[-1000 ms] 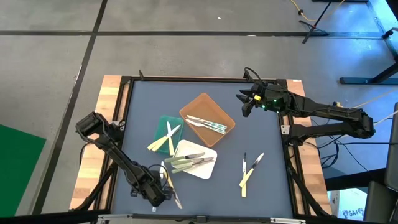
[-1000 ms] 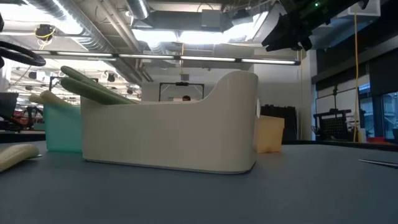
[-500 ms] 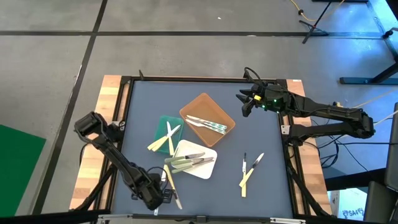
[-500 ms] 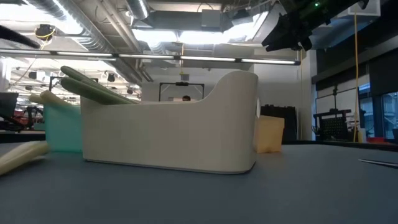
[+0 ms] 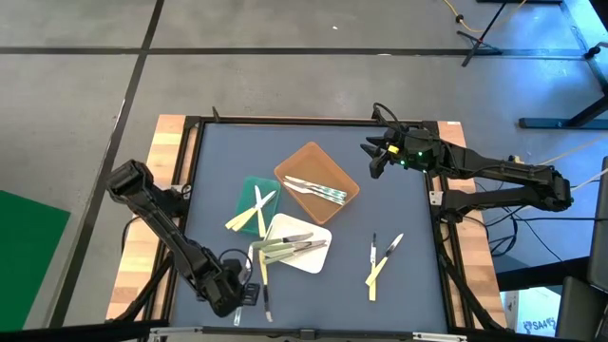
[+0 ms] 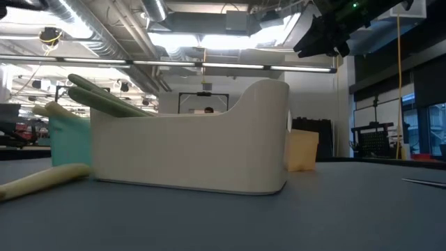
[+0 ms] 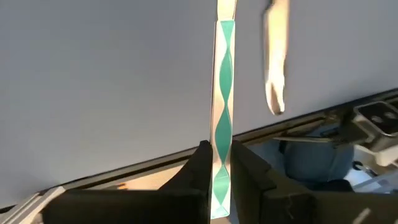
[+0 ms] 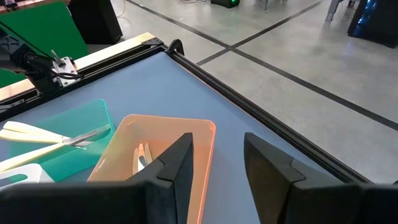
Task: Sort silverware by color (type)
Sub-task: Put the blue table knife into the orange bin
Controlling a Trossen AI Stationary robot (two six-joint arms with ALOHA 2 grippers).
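Observation:
My left gripper (image 5: 243,291) is low at the table's near edge, left of the white tray (image 5: 318,258), and is shut on a piece of silverware with a silvery-blue patterned handle (image 7: 223,93). A pale yellow-handled piece (image 5: 263,269) lies flat on the mat beside it, and its handle (image 6: 43,183) also shows in the low view. My right gripper (image 5: 372,158) hangs open above the table's far right part, next to the brown tray (image 5: 334,163). Two more pieces (image 5: 381,258) lie loose on the mat to the right. My left gripper pinches the silvery-blue patterned handle (image 7: 222,167) between its two fingers (image 7: 200,171). The handle runs on straight ahead along the fingers' line, with its metal end (image 7: 226,6) farthest from them. I cannot tell whether the piece rests on the mat.
The brown tray holds silvery-blue pieces (image 5: 316,189). The green tray (image 5: 249,188) holds pale yellow ones (image 5: 252,213). The white tray holds pale green ones (image 5: 283,248). A black frame (image 5: 313,122) rims the mat. Bare mat lies along the far side and right of the trays.
My left gripper has risen a little. The pale yellow-handled piece beside it has turned and slid on the mat, so more of its handle now shows in the low view. My right arm has kept still.

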